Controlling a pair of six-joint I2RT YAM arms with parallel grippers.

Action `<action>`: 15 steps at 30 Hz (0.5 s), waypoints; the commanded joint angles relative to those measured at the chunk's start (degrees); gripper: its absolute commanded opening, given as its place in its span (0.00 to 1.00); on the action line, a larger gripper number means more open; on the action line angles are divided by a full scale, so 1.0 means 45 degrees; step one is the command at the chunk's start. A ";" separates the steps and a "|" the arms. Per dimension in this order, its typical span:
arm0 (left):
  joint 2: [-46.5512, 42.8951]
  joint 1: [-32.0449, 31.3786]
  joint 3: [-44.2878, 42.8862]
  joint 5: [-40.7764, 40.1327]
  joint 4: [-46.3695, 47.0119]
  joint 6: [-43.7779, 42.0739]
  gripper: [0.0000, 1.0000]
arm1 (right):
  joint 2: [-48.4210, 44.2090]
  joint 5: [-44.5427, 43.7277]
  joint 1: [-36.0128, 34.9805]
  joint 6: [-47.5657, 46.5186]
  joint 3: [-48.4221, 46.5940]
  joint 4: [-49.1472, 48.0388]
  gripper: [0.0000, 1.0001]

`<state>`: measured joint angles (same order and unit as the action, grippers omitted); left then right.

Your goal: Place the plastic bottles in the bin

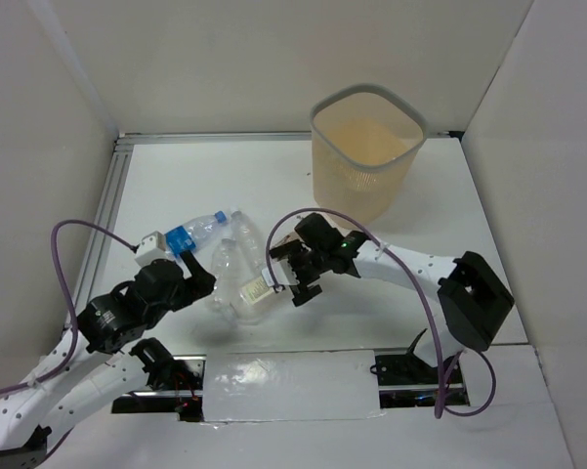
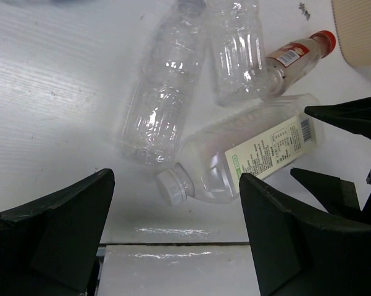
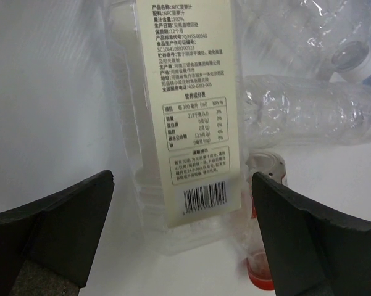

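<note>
Several clear plastic bottles lie in a heap on the white table, left of centre. One carries a big white label (image 1: 257,291) (image 2: 268,154) (image 3: 191,105) and has a white cap (image 2: 171,187). My left gripper (image 1: 195,272) (image 2: 176,206) stands open just short of that cap, holding nothing. My right gripper (image 1: 298,281) (image 3: 182,185) is open, its jaws either side of the labelled bottle's base, not touching it. A red-capped bottle (image 2: 296,52) (image 3: 259,271) lies beside it. A blue-labelled bottle (image 1: 190,234) lies at the heap's left. The beige bin (image 1: 366,147) (image 2: 361,28) stands at the back right.
Two more clear bottles (image 2: 163,92) (image 2: 237,52) lie side by side beyond the labelled one. A shiny white strip (image 1: 293,386) runs along the near edge. A metal rail (image 1: 112,195) borders the table's left. White walls enclose three sides.
</note>
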<state>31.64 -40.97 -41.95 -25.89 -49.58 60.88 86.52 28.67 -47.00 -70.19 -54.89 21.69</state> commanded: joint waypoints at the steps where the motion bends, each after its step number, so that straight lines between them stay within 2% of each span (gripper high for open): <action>1: 0.0040 -0.0056 0.0124 -0.0088 -0.0232 0.0766 0.95 | 0.0381 -0.0643 -0.0646 -0.0163 -0.0536 -0.0991 1.00; 7: 0.0937 -0.0056 0.0241 0.0187 -0.0114 0.1197 0.95 | 0.1299 -0.1097 -0.1293 0.0110 -0.0536 -0.1636 1.00; 15: 0.0665 -0.0173 0.0358 0.0187 0.0139 0.1197 0.95 | 0.2160 -0.0961 -0.1410 0.0227 -0.0653 -0.1150 1.00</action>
<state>35.55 -41.50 -40.86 -24.95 -50.46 64.95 94.78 24.14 -53.01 -69.93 -56.47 16.60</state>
